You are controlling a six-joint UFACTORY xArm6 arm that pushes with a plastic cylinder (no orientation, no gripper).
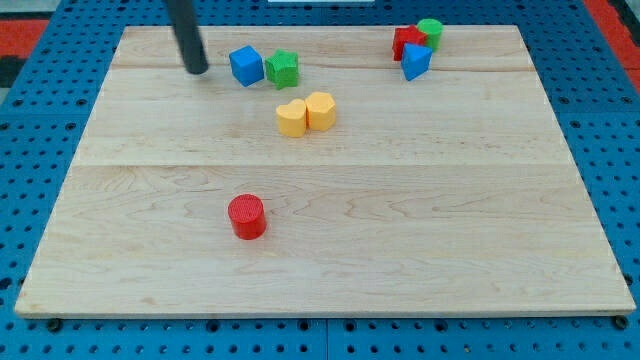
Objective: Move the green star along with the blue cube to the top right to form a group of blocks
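Observation:
The blue cube (246,65) sits near the view's top, left of centre, touching the green star (283,68) on its right. My tip (197,70) rests on the board just left of the blue cube, a small gap apart. At the view's top right stands a cluster: a red block (405,42), a green cylinder (430,32) and a blue triangular block (416,62).
Two yellow blocks (306,114) touch each other below the green star. A red cylinder (246,217) stands alone lower on the wooden board (450,230). Blue pegboard surrounds the board.

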